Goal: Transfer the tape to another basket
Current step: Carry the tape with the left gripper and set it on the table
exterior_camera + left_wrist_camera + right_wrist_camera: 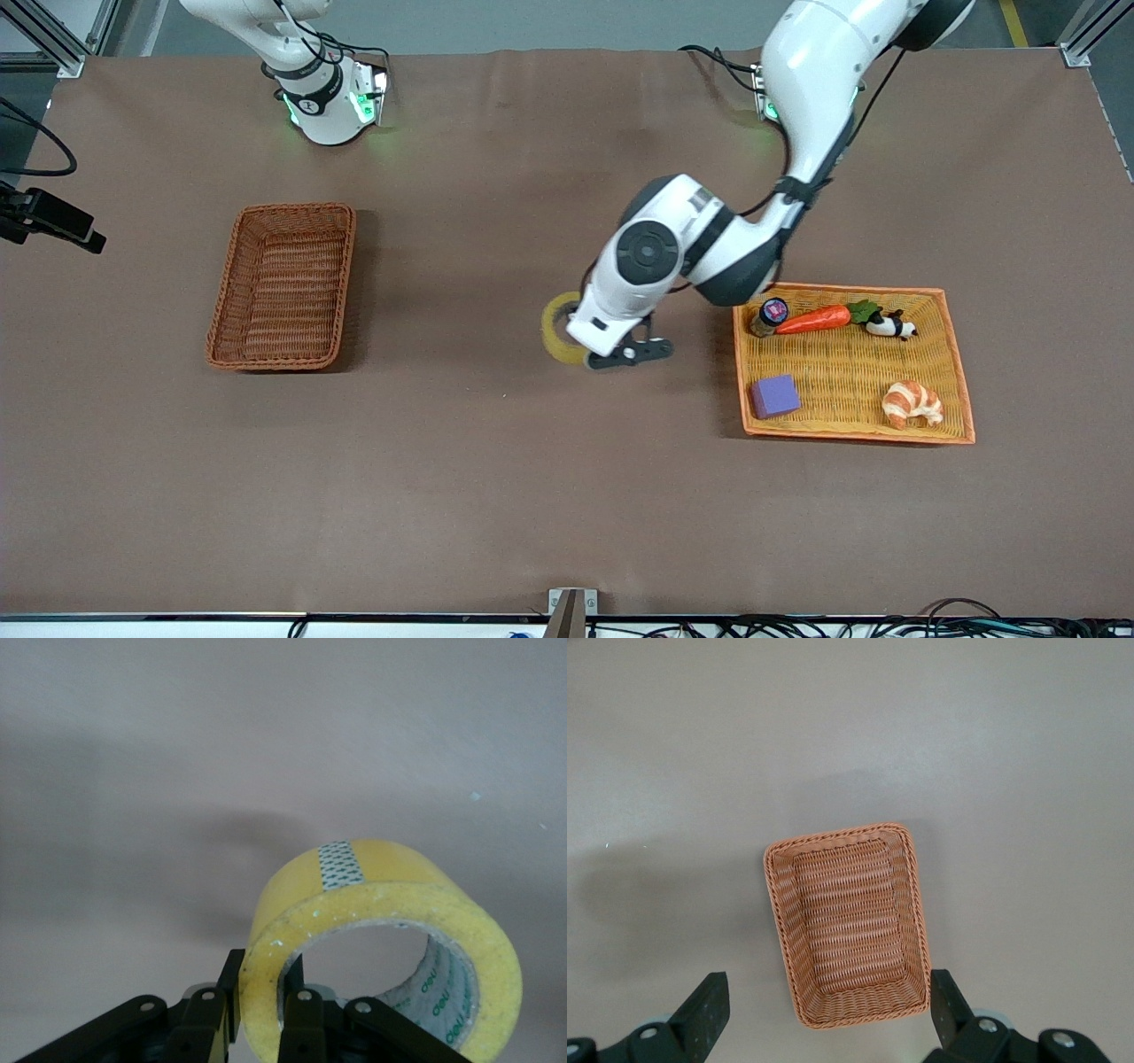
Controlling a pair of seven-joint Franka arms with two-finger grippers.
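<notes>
1. 2 arms at a brown table point(496, 496); left gripper point(620, 347) up over bare cloth between the 2 baskets.
2. Pinching the tape point(558, 330): one finger point(211, 1019) outside the ring wall, the other inside; roll held roughly flat, off the table.
3. Reddish-brown basket point(282, 285) toward the right arm's end, nothing in it.
4. Yellow-orange tray point(850, 370) toward the left arm's end: carrot point(813, 320), panda figure point(890, 326), small jar point(769, 315), purple cube point(775, 395), croissant point(912, 403).
5. Right gripper point(824, 1032) waiting above the reddish-brown basket, fingers spread wide, gripping nothing.
</notes>
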